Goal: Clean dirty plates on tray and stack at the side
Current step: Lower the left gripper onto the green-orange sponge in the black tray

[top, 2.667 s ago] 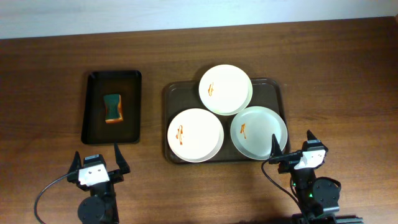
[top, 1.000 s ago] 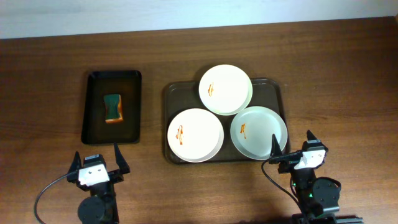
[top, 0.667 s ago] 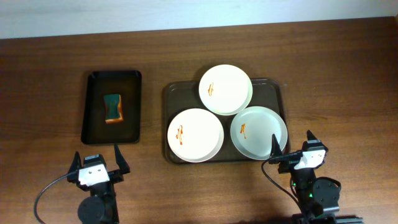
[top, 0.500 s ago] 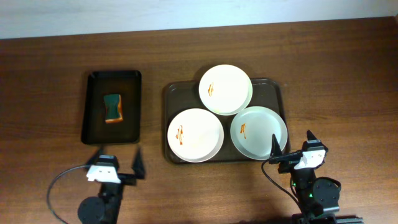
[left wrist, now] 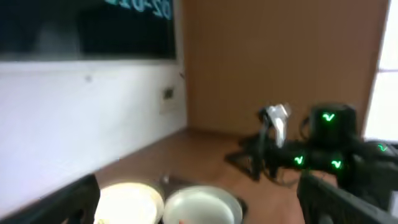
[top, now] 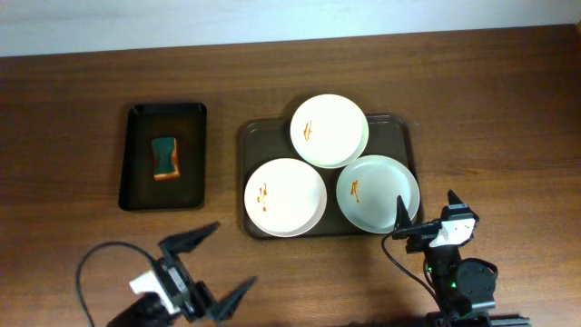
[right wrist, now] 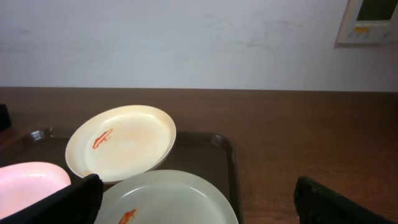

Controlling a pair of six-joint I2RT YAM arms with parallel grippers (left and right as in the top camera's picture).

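Note:
Three white plates lie on the dark brown tray (top: pixel 250 136): one at the back (top: pixel 329 130), one front left (top: pixel 285 197), one front right (top: pixel 378 194). Each has a small orange-brown smear. My left gripper (top: pixel 213 268) is open and empty near the table's front edge, left of the tray and turned towards it. Its blurred wrist view shows two plates (left wrist: pixel 127 202) (left wrist: pixel 199 205) between the open fingers (left wrist: pixel 200 214). My right gripper (top: pixel 427 209) is open and empty at the tray's front right corner. Its wrist view shows the front right plate (right wrist: pixel 168 199) between the fingers (right wrist: pixel 196 208) and the back plate (right wrist: pixel 121 142) behind.
A smaller black tray (top: pixel 136 118) at the left holds a green-and-orange sponge (top: pixel 164 157). The right arm (left wrist: pixel 311 149) shows in the left wrist view, beyond the plates. Bare wooden table lies to the right of the brown tray and behind it.
My left arm has swung to the right and turned its open gripper towards the brown tray. The right arm, the plates and the sponge have not moved.

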